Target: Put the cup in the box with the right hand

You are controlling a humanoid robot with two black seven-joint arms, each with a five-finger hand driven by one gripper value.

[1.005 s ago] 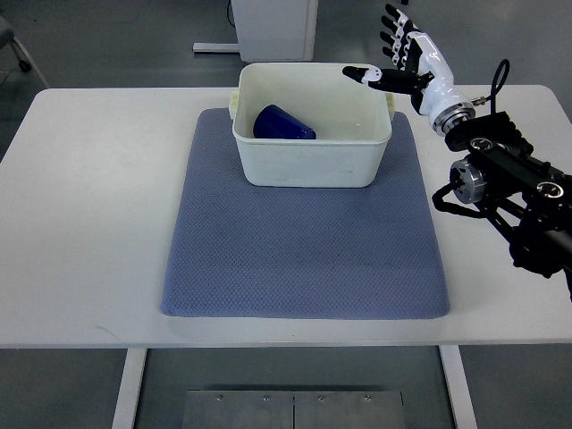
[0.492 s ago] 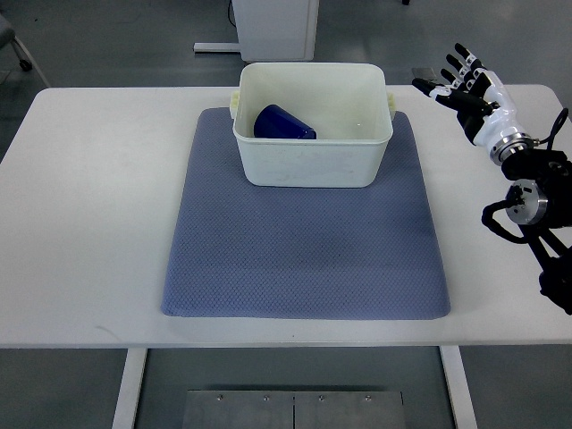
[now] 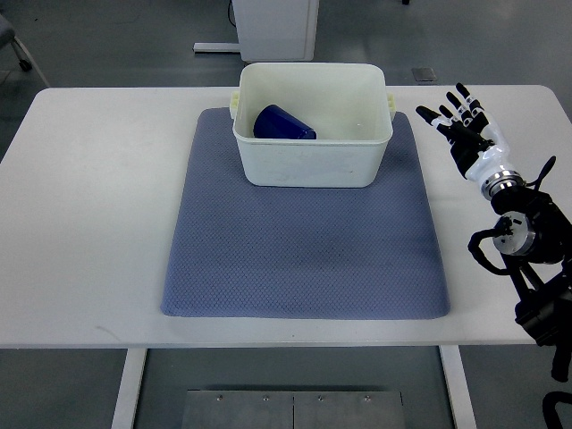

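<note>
A dark blue cup lies on its side inside the white box, at its left half. The box stands at the far end of a blue-grey mat. My right hand is over the bare table to the right of the box, well apart from it, fingers spread and holding nothing. Its arm comes in from the right edge. The left arm does not show.
The white table carries the mat and box. Beyond the far table edge stands a white cabinet base on a grey floor.
My right hand has drawn back from over the box's right rim, moving right and toward the near side, and lowered over the table. The cup stays in the box.
</note>
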